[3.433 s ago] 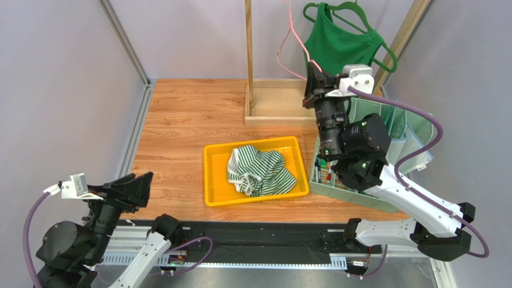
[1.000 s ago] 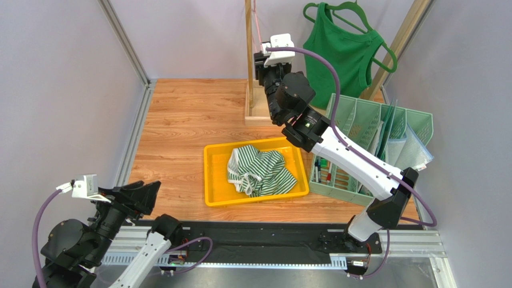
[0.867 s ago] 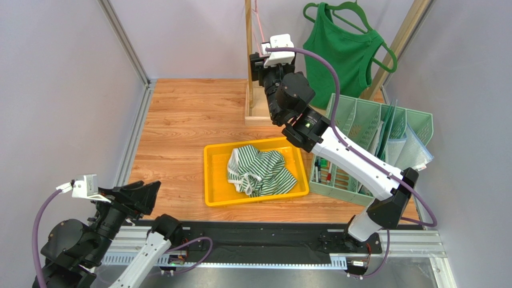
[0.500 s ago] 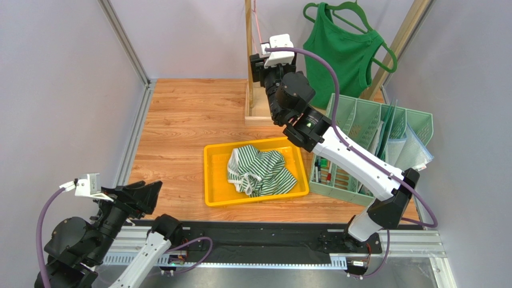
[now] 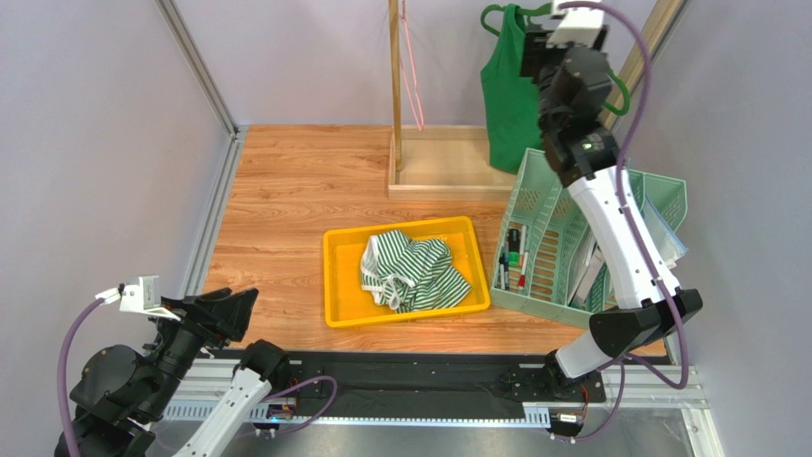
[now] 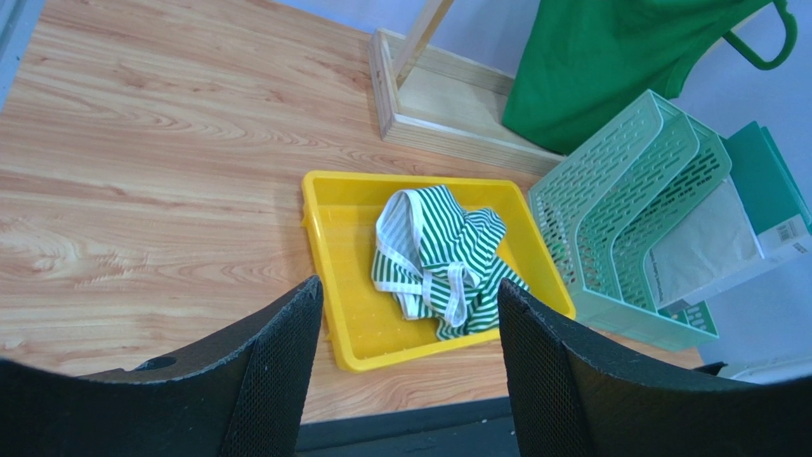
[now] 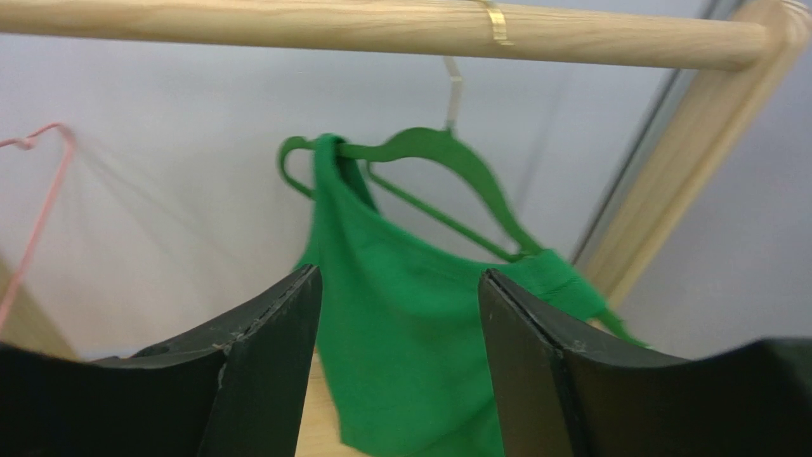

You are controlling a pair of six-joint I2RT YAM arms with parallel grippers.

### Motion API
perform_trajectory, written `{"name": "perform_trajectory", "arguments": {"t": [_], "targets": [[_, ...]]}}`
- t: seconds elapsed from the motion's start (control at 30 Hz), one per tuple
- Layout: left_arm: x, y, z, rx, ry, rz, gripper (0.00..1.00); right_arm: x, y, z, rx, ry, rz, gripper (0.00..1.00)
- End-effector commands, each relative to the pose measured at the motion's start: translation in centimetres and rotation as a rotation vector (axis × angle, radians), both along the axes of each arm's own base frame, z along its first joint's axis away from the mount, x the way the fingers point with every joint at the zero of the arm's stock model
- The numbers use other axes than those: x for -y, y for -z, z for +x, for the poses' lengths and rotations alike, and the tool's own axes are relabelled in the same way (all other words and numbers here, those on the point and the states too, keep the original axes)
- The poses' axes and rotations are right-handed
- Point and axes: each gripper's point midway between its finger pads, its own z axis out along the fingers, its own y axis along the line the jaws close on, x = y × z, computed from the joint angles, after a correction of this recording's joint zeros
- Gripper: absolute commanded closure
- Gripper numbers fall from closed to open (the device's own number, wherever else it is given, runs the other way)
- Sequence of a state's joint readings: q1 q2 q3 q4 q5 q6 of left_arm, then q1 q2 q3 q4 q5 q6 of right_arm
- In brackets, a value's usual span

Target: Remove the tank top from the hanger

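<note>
- Only right wrist cam shows hanger [image 7: 429, 148] hooked on rail [image 7: 286, 29], tank top [image 7: 410, 333] still on.
- Raised high, right gripper [image 7: 397, 276] gapes wide, empty — left gripper [image 6: 410, 286] lower, same.

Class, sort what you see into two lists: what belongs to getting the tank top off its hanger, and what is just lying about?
Job in hand: green tank top, green plastic hanger, wooden rail, right hand.

Lying about: yellow plastic tray, green-and-white striped garment, mint slotted file rack, pink wire hanger.
</note>
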State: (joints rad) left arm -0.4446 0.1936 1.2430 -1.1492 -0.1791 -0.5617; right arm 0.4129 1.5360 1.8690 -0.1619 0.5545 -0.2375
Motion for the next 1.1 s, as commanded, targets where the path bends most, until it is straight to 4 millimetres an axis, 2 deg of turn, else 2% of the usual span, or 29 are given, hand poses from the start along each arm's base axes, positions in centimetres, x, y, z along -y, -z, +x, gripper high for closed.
{"name": "perform_trajectory", "arguments": {"t": [0.0, 0.03, 0.07, 0.1, 0.13, 0.17, 0.2, 0.3, 0.47, 0.6, 0.7, 0.73, 0.83, 0.97, 1.07], "targets": [[1.0, 0.2, 0.5, -0.017, 0.044, 0.013, 0.27, 5.7, -1.1, 0.2, -0.037, -0.057, 0.042, 0.25], [1.3, 0.2, 0.6, -0.021, 0.056, 0.018, 0.28, 6.4, -2.2, 0.1, -0.028, -0.080, 0.050, 0.22], [1.8, 0.0, 0.7, -0.022, 0.081, 0.019, 0.27, 7.1, -2.3, 0.3, -0.042, -0.097, 0.056, 0.21], [2.3, 0.0, 1.1, -0.040, 0.095, 0.027, 0.27, 8.3, -0.4, 1.5, -0.116, -0.124, 0.060, 0.21], [2.6, 0.1, 1.3, -0.052, 0.107, 0.031, 0.28, 8.7, -0.2, 1.7, -0.133, -0.143, 0.070, 0.16], [3.2, 0.1, 1.4, -0.060, 0.133, 0.032, 0.28, 9.0, -1.7, 1.3, -0.109, -0.147, 0.069, 0.16], [3.6, 0.2, 1.8, -0.078, 0.149, 0.040, 0.28, 10.6, -1.0, 1.5, -0.139, -0.147, 0.066, 0.15], [4.7, 0.2, 2.3, -0.100, 0.193, 0.043, 0.28, 12.6, -1.1, 2.0, -0.129, -0.161, 0.061, 0.05], [5.5, -0.1, 2.5, -0.102, 0.229, 0.044, 0.29, 14.6, 0.4, 3.2, -0.148, -0.252, 0.109, 0.03], [5.6, 0.3, 2.9, -0.110, 0.227, 0.055, 0.29, 15.4, 3.2, 3.9, -0.197, -0.297, 0.179, 0.03], [6.0, 0.7, 3.2, -0.122, 0.241, 0.059, 0.29, 15.8, 3.6, 3.7, -0.191, -0.335, 0.214, 0.05], [6.1, 0.6, 3.3, -0.119, 0.244, 0.057, 0.29, 15.9, 4.5, 3.8, -0.205, -0.347, 0.230, 0.06], [6.6, 0.7, 3.7, -0.121, 0.257, 0.052, 0.29, 15.8, 5.4, 4.1, -0.214, -0.372, 0.248, 0.09], [7.1, 0.8, 3.7, -0.126, 0.281, 0.048, 0.29, 15.9, 5.7, 4.3, -0.210, -0.370, 0.263, 0.10], [6.8, 0.7, 3.6, -0.118, 0.274, 0.050, 0.29, 15.2, 5.5, 4.3, -0.208, -0.409, 0.284, 0.20]]}}
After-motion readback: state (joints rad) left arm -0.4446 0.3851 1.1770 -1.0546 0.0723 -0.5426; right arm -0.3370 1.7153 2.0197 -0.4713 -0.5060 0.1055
